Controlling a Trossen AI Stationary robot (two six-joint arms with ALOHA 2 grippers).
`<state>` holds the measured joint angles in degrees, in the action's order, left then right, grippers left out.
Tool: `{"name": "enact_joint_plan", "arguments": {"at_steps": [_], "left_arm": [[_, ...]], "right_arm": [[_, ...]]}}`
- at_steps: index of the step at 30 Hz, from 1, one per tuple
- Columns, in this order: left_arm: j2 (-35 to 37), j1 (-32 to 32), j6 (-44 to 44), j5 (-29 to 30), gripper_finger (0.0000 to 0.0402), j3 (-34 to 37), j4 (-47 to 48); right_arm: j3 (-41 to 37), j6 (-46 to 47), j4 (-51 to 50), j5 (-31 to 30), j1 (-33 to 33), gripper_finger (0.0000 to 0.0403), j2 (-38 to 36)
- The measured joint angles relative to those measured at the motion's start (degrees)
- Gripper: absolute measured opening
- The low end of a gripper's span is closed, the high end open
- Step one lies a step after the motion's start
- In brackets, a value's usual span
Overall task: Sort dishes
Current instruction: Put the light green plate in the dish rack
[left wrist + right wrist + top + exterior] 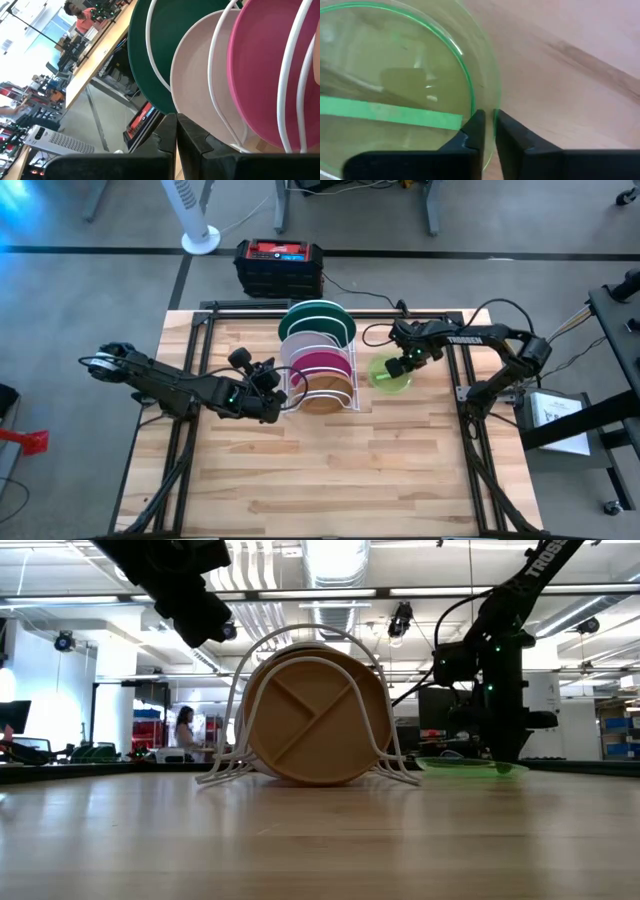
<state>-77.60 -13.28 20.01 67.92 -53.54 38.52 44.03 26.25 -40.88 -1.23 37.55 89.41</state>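
Observation:
The dark green [318,313], white [310,340], magenta [322,363] and divided brown [315,720] plates stand on edge in the white wire rack [232,710] at the table's middle. The translucent lime-green plate [385,377] lies flat on the table to the rack's right. My right gripper [489,125] is shut on its rim. My left gripper [176,131] is shut and empty, just left of the rack [277,393], pointing at the plates. My right gripper pinches the lime-green plate's rim [492,102] between its two fingers, one finger inside the plate and one outside. The fingers come from above, pointing almost straight down. In the low view the plate [470,766] lies level on the tabletop.
A black and red box [280,265] sits just past the table's far edge, with a white fan [195,220] behind it. The near half of the wooden table [320,480] is bare. A person [185,730] stands far off in the room.

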Motion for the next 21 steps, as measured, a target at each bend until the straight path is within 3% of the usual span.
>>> {"name": "enact_joint_plan", "arguments": {"at_steps": [9, 21], "left_arm": [[0.0, -0.02, 0.0, 0.02, 0.0, 0.0, 0.02], [-0.02, 0.0, 0.0, 0.37, 0.0, 0.0, 0.0]], "right_arm": [[-0.13, 0.08, -0.85, -0.6, -1.97, 0.0001, -6.44], [-0.11, 9.51, -1.18, -14.39, -15.57, 0.0, -30.14]]}}
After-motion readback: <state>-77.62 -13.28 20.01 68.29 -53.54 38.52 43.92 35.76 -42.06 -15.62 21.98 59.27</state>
